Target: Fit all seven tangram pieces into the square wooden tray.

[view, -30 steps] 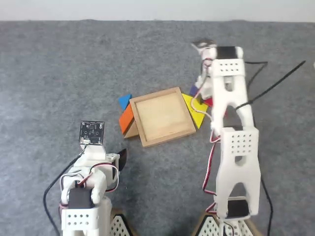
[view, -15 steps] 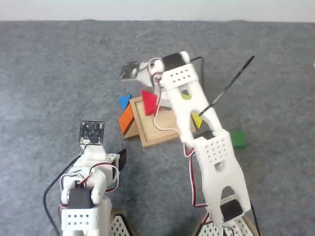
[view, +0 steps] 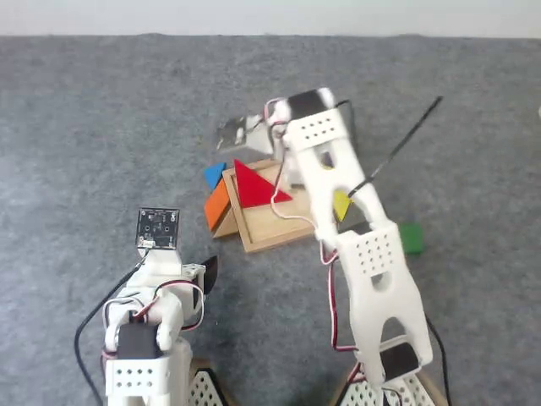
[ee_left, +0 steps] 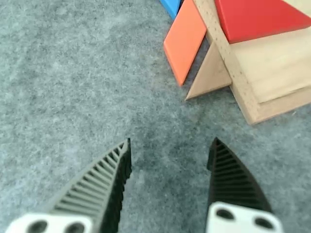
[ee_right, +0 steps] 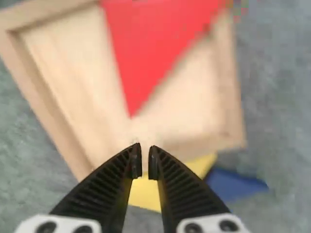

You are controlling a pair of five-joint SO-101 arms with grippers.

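The square wooden tray lies mid-table. A red triangle rests in its far left part, one edge along the left rim. My right arm stretches over the tray. Its gripper hangs above the tray floor with the fingers together and nothing between them. Left of the tray lie a blue piece, an orange parallelogram and a wood-coloured triangle. My left gripper stands open above bare carpet, short of these pieces.
A yellow triangle and a dark blue piece lie by the tray's right side, partly under the right arm. A green piece sits further right on the grey carpet. A black cable runs off behind the right arm.
The right arm swung left from the tray's right side, carrying the red triangle over the tray. The triangle now lies in the tray, free of the gripper. The left arm has kept still.
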